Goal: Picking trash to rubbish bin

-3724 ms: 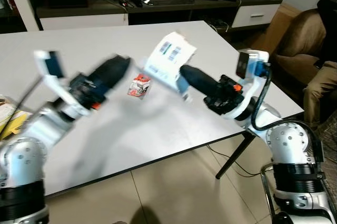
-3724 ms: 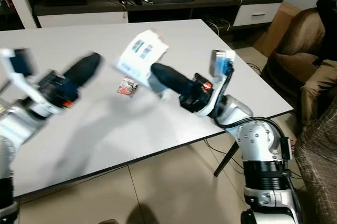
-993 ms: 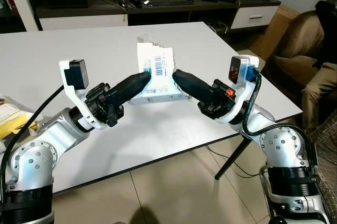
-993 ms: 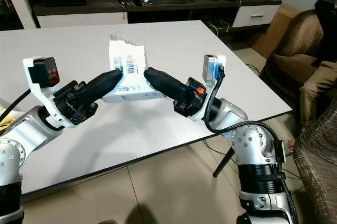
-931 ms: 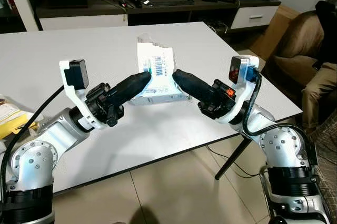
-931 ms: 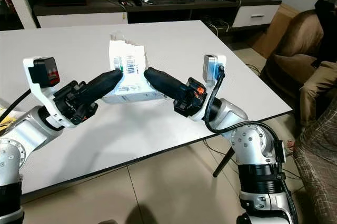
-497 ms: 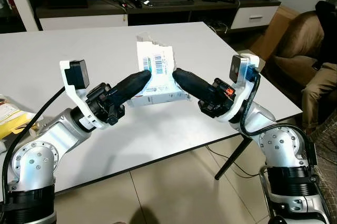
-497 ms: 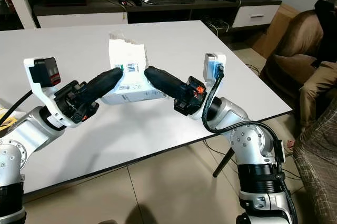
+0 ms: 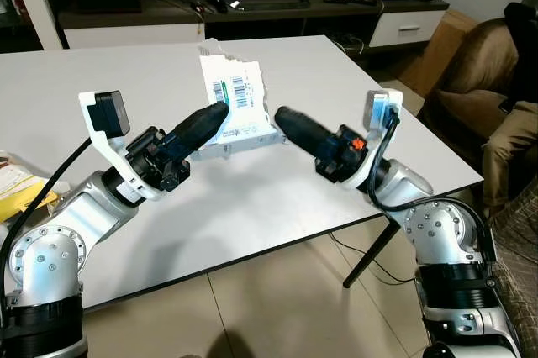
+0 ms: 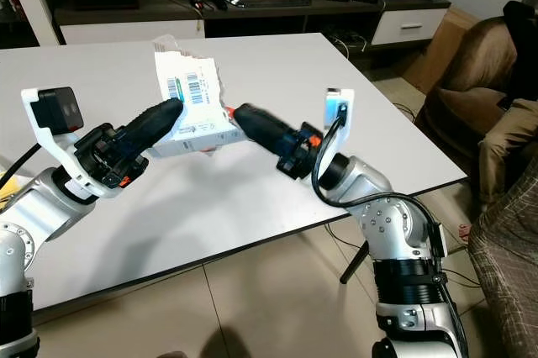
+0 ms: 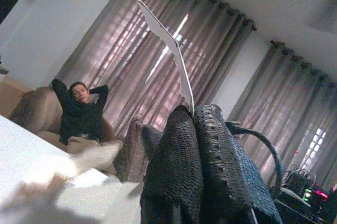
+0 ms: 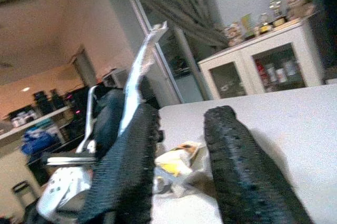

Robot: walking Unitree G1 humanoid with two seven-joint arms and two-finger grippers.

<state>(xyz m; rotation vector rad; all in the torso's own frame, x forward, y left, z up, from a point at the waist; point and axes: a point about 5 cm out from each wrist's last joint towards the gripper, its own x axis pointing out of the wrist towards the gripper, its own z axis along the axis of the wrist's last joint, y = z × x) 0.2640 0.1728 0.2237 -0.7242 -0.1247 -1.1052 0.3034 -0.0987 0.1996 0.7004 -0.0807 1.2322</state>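
Observation:
The trash is a torn white carton [image 9: 229, 89] with a barcode, held above the white table [image 9: 252, 207]. My left gripper [image 9: 215, 114] is shut on the carton's lower left edge; in the left wrist view the thin card [image 11: 168, 40] rises from between the pressed fingers [image 11: 179, 150]. My right gripper [image 9: 280, 114] is just right of the carton and open. In the right wrist view the carton [image 12: 139, 71] stands outside the fingers [image 12: 131, 150], and the gap between them holds nothing.
Yellowish wrappers [image 9: 17, 186] lie at the table's left edge. A dark TV unit [image 9: 252, 5] stands behind the table. At the right are a cardboard box [image 9: 437, 47] and a brown armchair [image 9: 483, 64] with a seated person's leg [image 9: 508, 135]. The tiled floor [image 9: 277, 307] lies below the table's front edge.
The right gripper has opened and let go of the carton. The left gripper has carried the carton a little left and up; the right arm has come down slightly.

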